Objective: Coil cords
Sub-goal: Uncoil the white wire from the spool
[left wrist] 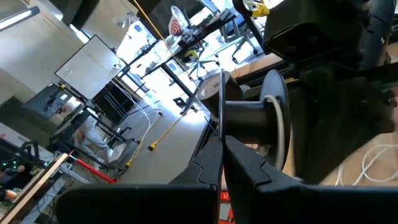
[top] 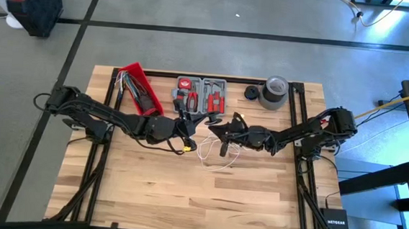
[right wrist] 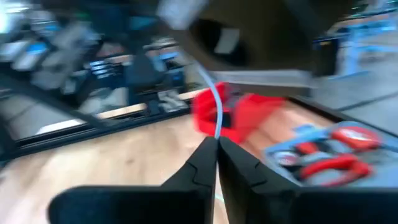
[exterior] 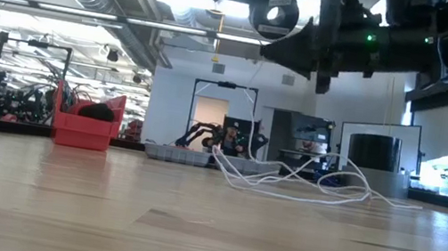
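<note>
Both arms meet over mid-table. The right gripper (right wrist: 217, 142) has its jaws pinched together on the white cord (right wrist: 214, 106), which rises from between the tips. The left gripper (left wrist: 222, 140) is clamped too, on the thin rim of a black spool. The rest of the cord lies loose at about six o'clock of the grippers (top: 216, 157). This looks like mid-coiling; next calls for winding without slipping. Readable writing: "NETGEAR" on the black box (top: 334, 225).

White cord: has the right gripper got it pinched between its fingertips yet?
Yes, in the right wrist view the right gripper has its fingertips shut on the white cord, which rises straight out from between them.
</note>
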You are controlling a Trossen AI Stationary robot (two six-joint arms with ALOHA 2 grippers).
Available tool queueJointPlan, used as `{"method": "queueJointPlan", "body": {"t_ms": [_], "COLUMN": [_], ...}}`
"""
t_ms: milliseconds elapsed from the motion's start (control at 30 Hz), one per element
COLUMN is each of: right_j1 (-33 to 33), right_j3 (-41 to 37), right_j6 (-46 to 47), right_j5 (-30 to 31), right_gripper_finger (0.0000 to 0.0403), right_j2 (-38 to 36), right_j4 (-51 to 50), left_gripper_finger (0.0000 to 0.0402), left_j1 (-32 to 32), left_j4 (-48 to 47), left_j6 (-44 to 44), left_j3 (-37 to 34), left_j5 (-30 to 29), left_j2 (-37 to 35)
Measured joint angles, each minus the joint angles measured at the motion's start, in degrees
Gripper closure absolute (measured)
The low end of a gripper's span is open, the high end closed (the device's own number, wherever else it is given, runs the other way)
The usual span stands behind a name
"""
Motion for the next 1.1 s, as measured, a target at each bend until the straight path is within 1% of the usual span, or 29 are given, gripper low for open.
{"method": "queueJointPlan", "body": {"t_ms": [67,167,200,267,367,500,600,700,767,833,900,967,1033,1100], "right_j1": [0.3,2.2,3.1,5.0,7.7,11.7,15.1,17.9,19.2,19.6,19.6,19.0,18.5,17.8], "right_j3": [0.7,1.9,2.2,2.9,2.9,2.9,2.9,2.9,2.9,2.9,2.8,2.5,1.4,0.5], "right_j6": [-0.1,-1.8,-3.1,-6.1,-10.5,-13.4,-13.4,-12.6,-9.8,-6.3,-2.5,0.4,1.6,1.7], "right_j5": [-5.0,-11.5,-12.2,-11.7,-7.7,1.5,10.7,20.1,25.7,29.6,31.2,32.1,32.2,31.6], "right_gripper_finger": [0.0384,0.0397,0.0398,0.0394,0.0394,0.0399,0.0397,0.0400,0.0400,0.0399,0.0399,0.0399,0.0398,0.0398], "right_j2": [0.0,-0.2,-0.7,-2.2,-6.4,-14.3,-20.8,-25.7,-27.5,-27.8,-27.2,-25.7,-23.4,-21.0], "right_j4": [-0.3,0.1,0.1,0.3,-2.6,-15.9,-28.1,-40.0,-47.0,-53.5,-59.2,-61.5,-59.9,-56.0], "left_gripper_finger": [0.0396,0.0396,0.0396,0.0396,0.0396,0.0396,0.0396,0.0396,0.0396,0.0396,0.0396,0.0396,0.0396,0.0396], "left_j1": [0.0,0.3,0.4,0.4,0.4,0.4,0.3,-0.1,-0.6,-1.6,-2.6,-3.9,-5.0,-6.0], "left_j4": [0.0,-0.3,-0.6,-1.2,-3.0,-4.9,-5.4,-4.7,-3.9,-2.3,-0.6,1.1,2.7,3.2], "left_j6": [-0.6,-1.5,-1.8,-1.9,-2.0,-2.1,-1.7,-0.7,-0.4,0.6,1.9,3.9,6.3,9.9], "left_j3": [0.0,0.0,0.0,0.0,0.0,0.0,0.0,0.0,0.0,0.0,0.0,0.0,0.0,0.0], "left_j5": [0.0,0.0,0.0,-0.1,-0.5,-1.6,-1.7,-1.7,-1.7,-1.7,-1.7,-1.7,-1.4,0.0], "left_j2": [0.0,0.0,0.0,0.0,0.0,0.0,0.0,0.0,0.0,0.0,0.0,0.0,0.0,0.0]}}
